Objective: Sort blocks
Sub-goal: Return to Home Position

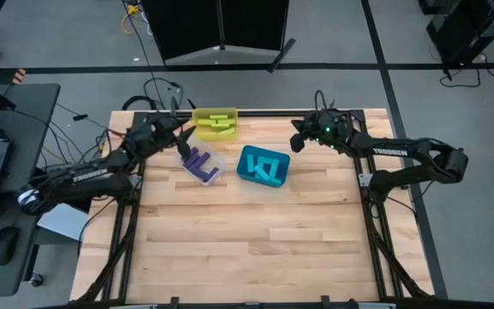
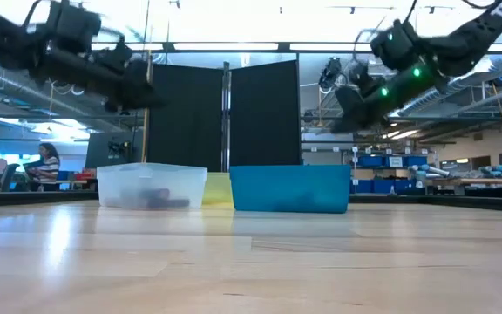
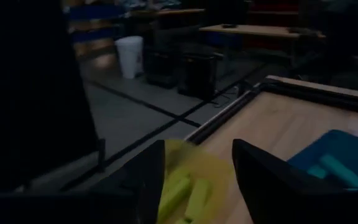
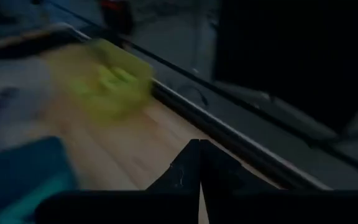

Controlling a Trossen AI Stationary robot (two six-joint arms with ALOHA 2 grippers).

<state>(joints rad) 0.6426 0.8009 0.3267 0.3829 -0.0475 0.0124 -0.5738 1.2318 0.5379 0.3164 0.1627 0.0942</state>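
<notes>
Over the far half of the table (image 1: 247,249), the left hand (image 1: 183,142), fingers spread, and, beyond the blocks (image 1: 202,163) lying sorted by colour in three bins (image 1: 249,153), the right hand (image 1: 298,142), fingers pressed together and empty, should rise before retracting, clearing every bin rim.

On the wooden table (image 1: 247,249) stand 3 containers: yellow bin (image 1: 199,116), clear bin (image 1: 218,162) and teal bin (image 1: 243,172).
</notes>
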